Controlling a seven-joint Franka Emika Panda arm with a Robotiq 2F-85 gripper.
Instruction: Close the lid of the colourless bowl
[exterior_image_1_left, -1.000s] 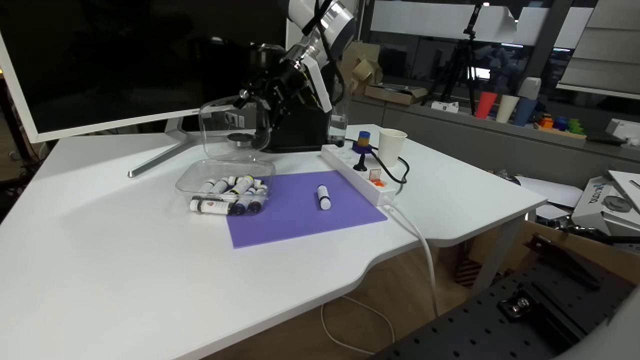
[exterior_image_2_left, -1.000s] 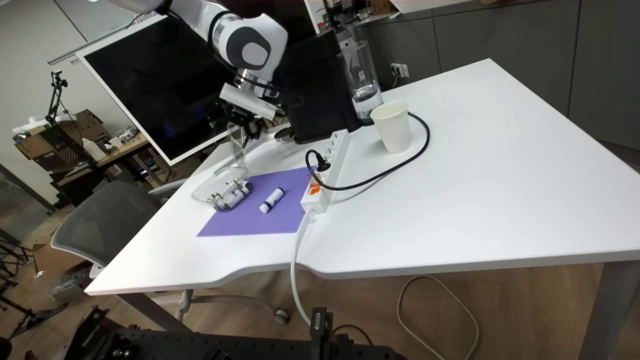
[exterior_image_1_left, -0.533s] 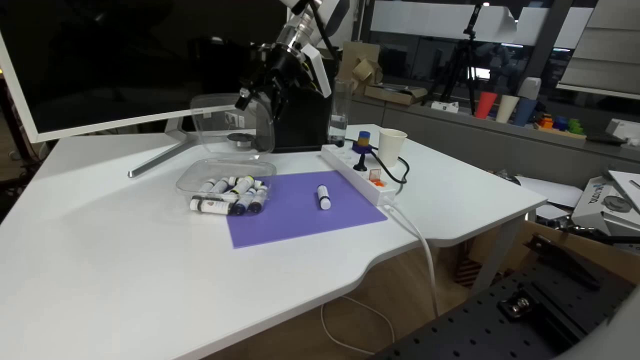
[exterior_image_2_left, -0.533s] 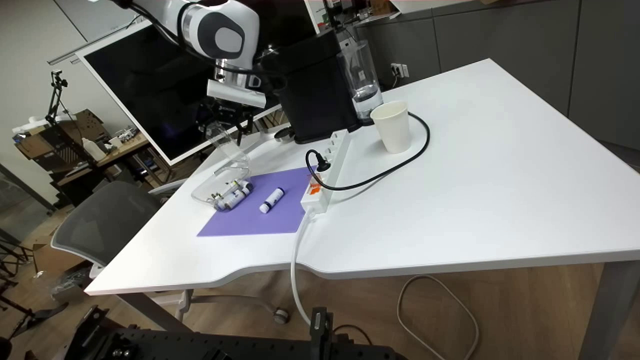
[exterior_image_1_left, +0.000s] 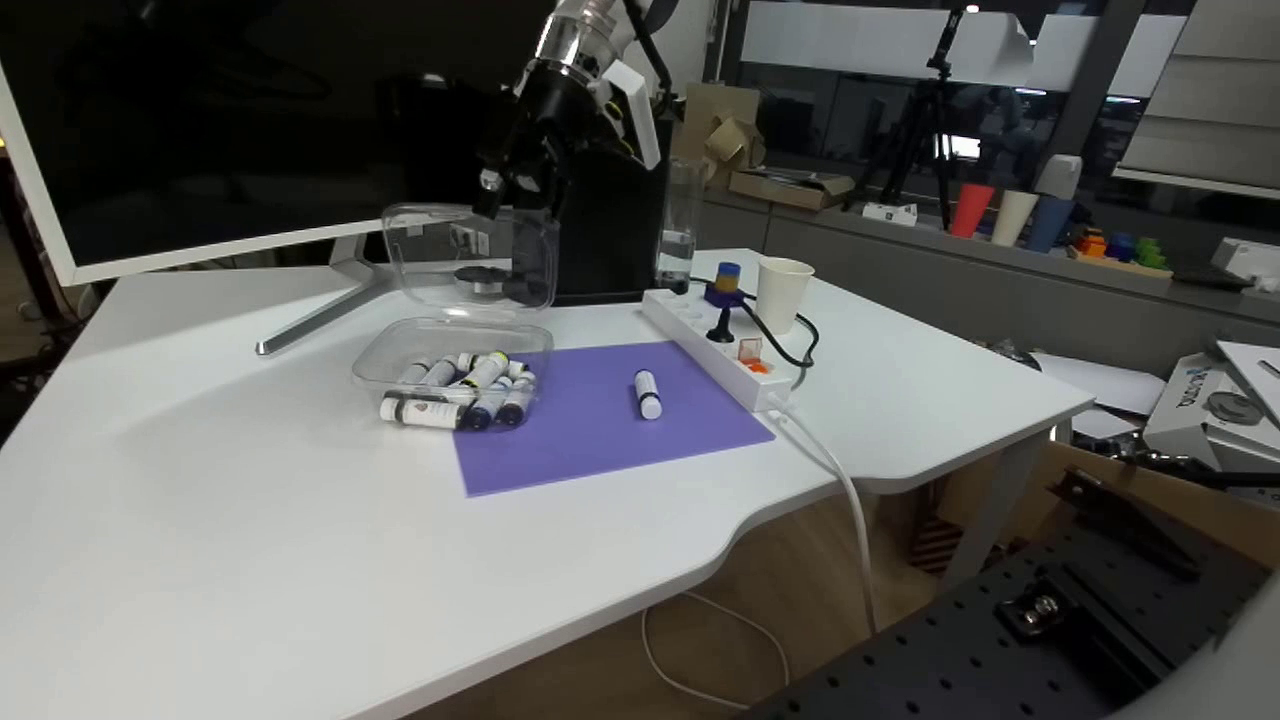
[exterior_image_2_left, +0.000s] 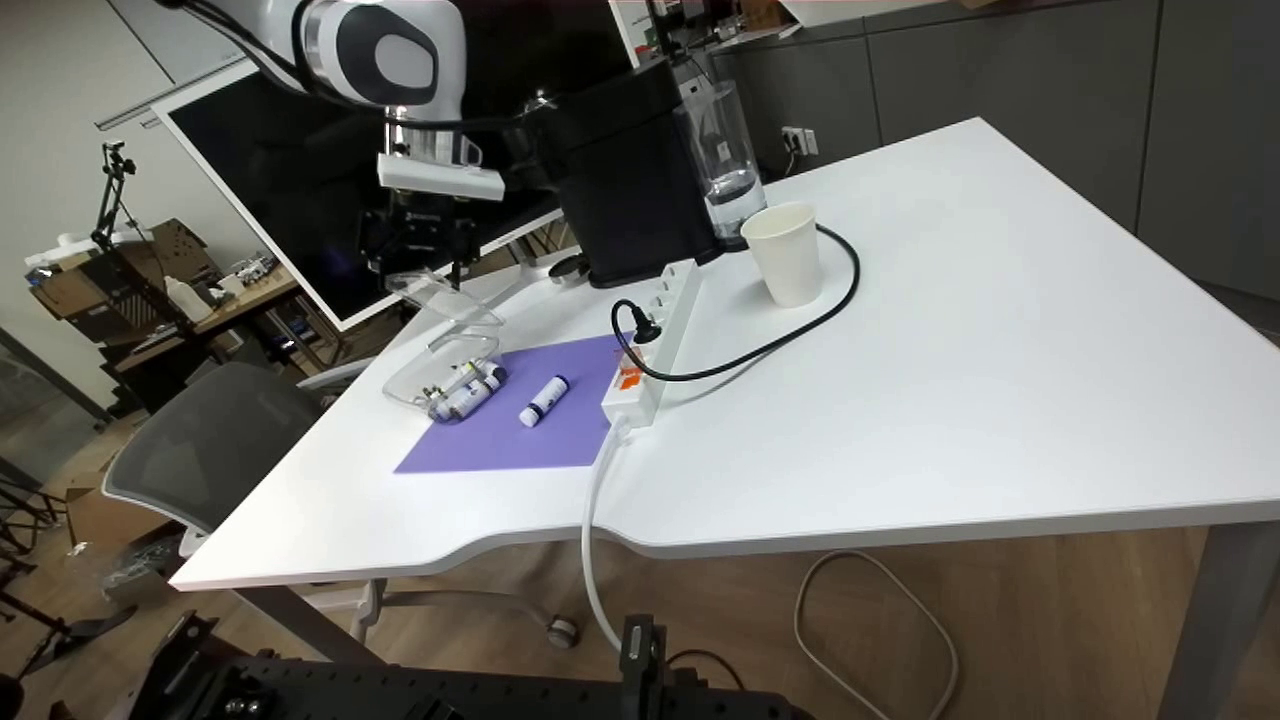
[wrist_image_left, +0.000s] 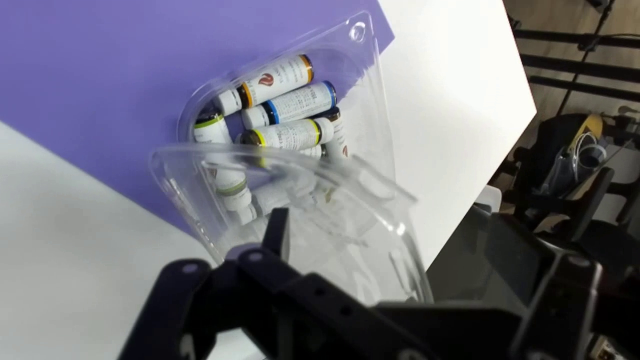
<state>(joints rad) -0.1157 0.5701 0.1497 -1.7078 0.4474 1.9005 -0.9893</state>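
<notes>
The colourless bowl (exterior_image_1_left: 395, 350) is a low see-through container holding several small white-labelled bottles. It also shows in an exterior view (exterior_image_2_left: 408, 392) and in the wrist view (wrist_image_left: 382, 107). Its clear lid (exterior_image_1_left: 425, 255) is raised on the far side, joined along the bowl's far edge and leaning partly over the bowl. In the wrist view the lid (wrist_image_left: 325, 260) overlaps the bottles. My gripper (exterior_image_1_left: 522, 195) is behind the lid's upper edge, pointing down. In the wrist view my gripper (wrist_image_left: 402, 235) has its fingers apart, with the lid in front of them; touch cannot be told.
A purple mat (exterior_image_1_left: 600, 430) lies under part of the bowl, with one loose bottle (exterior_image_1_left: 648, 394) on it. A power strip (exterior_image_1_left: 700, 340), a paper cup (exterior_image_1_left: 783, 295) and a tall black box (exterior_image_2_left: 635, 185) stand nearby. A monitor (exterior_image_1_left: 250, 120) stands behind.
The gripper has moved from beside the raised lid to behind its upper edge, towards the bowl. The lid has tilted from near upright towards the bowl. The bowl and bottles stay put.
</notes>
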